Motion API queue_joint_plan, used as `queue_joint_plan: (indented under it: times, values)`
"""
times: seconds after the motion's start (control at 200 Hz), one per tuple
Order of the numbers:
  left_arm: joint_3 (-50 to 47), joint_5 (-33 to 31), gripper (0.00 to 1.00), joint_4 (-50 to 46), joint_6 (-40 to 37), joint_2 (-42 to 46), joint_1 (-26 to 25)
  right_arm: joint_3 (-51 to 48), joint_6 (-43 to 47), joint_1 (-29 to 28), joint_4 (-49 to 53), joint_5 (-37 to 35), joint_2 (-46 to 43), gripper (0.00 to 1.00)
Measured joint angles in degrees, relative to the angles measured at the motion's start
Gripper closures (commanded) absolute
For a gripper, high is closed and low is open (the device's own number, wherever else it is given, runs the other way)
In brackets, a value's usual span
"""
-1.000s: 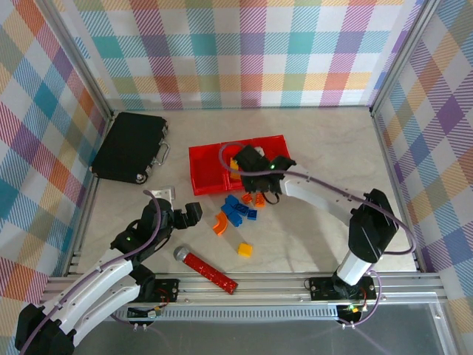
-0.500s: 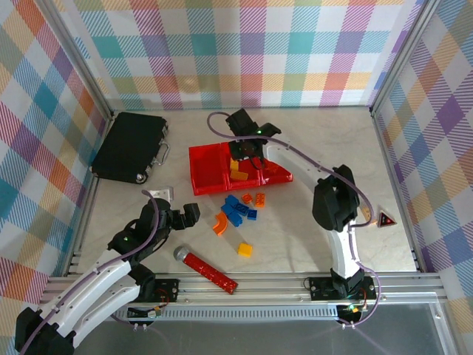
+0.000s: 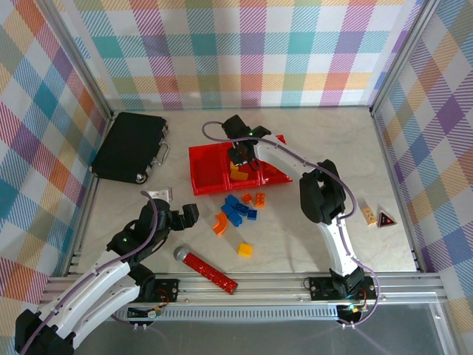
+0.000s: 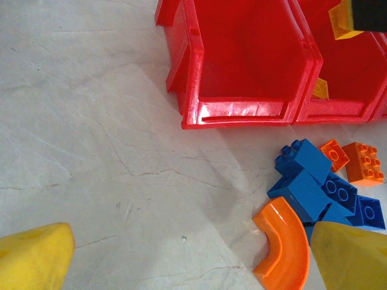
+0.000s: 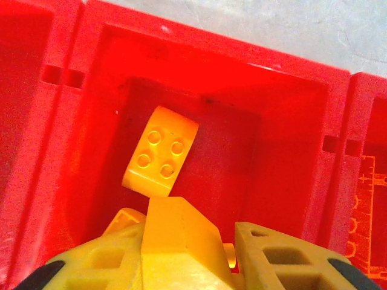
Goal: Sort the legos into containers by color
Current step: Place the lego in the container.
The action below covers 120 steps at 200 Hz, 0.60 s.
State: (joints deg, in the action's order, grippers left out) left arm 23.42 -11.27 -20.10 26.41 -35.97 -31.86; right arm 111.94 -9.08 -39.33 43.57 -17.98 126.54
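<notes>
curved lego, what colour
The curved lego is orange; left wrist view shows it best.

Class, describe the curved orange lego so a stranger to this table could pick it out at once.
Find the red tray of three bins in the middle of the table. On its near side sits a heap of blue bricks, with the curved orange lego at its left edge. Its neighbours are square studded blocks; it alone is an arc.

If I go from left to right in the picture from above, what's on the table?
Black case → curved orange brick → loose yellow brick → little red triangle.
</notes>
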Motion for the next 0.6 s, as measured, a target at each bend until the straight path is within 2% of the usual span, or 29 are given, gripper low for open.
queue_joint_plan:
  times: [0.23, 0.325, 0.43, 0.6]
  values:
    - [0.0, 0.0, 0.0, -0.7, 1.0, 0.0, 0.0, 0.5, 1.0, 0.0, -0.2, -1.1, 2.0, 0.58]
    - [0.0, 0.0, 0.0, -0.7, 1.2, 0.0, 0.0, 1.1, 1.2, 0.0, 0.0, -1.1, 2.5, 0.45]
    - [0.0, 0.0, 0.0, -0.6, 1.2, 0.0, 0.0, 1.7, 1.0, 0.0, 0.3, -1.0, 2.5, 0.38]
    - [0.0, 0.1, 0.0, -0.5, 1.2, -1.1, 0.0, 1.9, 0.5, 0.0, 1.3, -0.2, 2.1, 0.33]
